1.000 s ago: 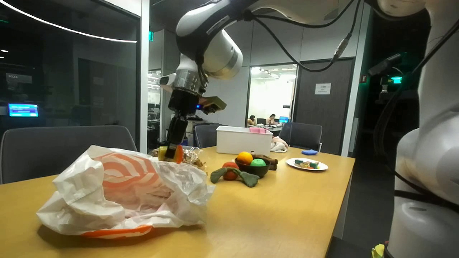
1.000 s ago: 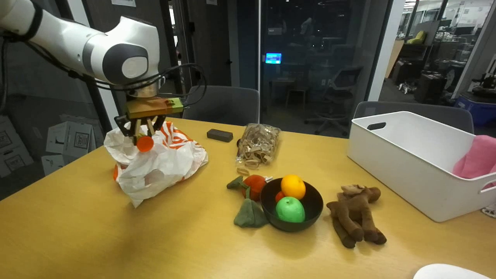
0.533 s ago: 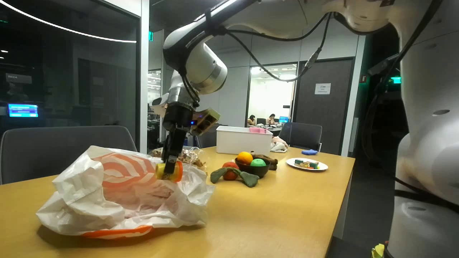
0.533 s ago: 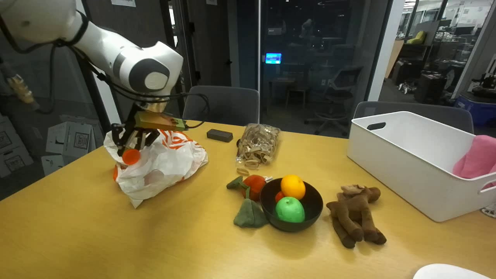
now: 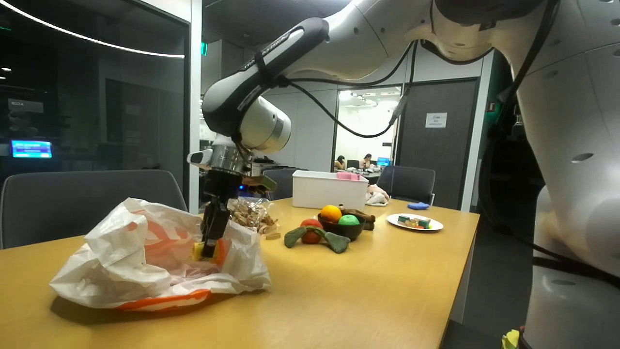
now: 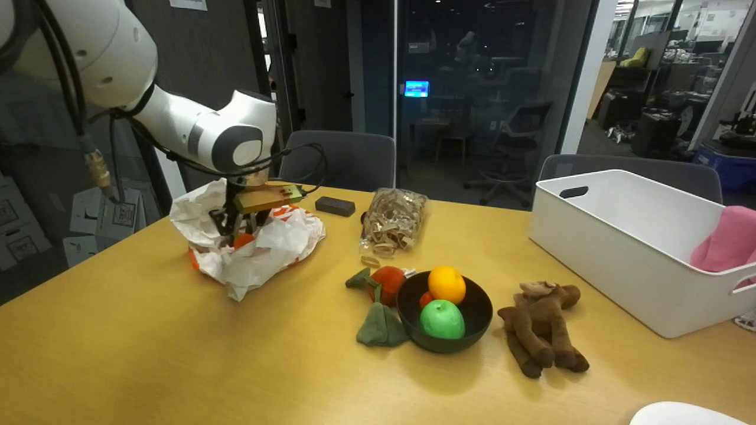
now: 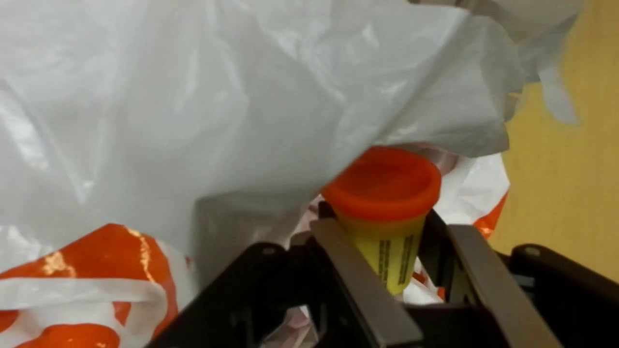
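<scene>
My gripper [image 7: 382,212] is shut on a small yellow tub with an orange lid [image 7: 389,237]. The tub's lid also shows in both exterior views [image 5: 221,252] [image 6: 243,240]. A crumpled white plastic bag with orange print [image 5: 121,261] lies on the table. My fingertips and the tub are down among the bag's folds, at its opening. In the wrist view a white fold of the bag [image 7: 169,111] overlaps the left edge of the lid. In an exterior view the bag [image 6: 269,260] partly hides the fingers and the tub.
On the wooden table [image 6: 283,366] are a dark block [image 6: 335,206], a clear bag of brown pieces [image 6: 394,221], a red-and-green plush [image 6: 387,286], a black bowl [image 6: 475,330] with toy fruit, a brown plush animal [image 6: 543,330], a white bin [image 6: 614,265] and a white plate [image 5: 394,223].
My gripper has moved down with the tub, from above the bag into its folds. The bag has shifted and been pushed out of shape. The other table objects have not moved.
</scene>
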Tool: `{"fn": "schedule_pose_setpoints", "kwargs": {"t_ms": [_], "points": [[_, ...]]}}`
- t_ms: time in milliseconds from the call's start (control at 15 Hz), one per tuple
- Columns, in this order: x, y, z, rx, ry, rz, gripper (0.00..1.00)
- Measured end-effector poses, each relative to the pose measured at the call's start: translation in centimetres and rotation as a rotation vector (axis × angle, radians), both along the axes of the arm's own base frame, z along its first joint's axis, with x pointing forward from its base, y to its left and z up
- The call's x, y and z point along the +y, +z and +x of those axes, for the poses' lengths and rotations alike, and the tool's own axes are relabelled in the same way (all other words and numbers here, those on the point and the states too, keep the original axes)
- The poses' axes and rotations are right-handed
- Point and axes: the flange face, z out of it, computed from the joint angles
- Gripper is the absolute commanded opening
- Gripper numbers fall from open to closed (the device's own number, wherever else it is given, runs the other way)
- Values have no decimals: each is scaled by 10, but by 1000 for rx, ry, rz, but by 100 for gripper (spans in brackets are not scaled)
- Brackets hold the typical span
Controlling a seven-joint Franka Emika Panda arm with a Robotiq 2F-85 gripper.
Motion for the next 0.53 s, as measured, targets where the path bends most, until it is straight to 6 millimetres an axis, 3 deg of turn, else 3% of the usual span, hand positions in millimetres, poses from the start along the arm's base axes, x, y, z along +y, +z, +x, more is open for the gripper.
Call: {"fn": "schedule_pose_setpoints", "kwargs": {"t_ms": [533], "points": [[-20, 9, 26, -352, 0, -258, 18]]}}
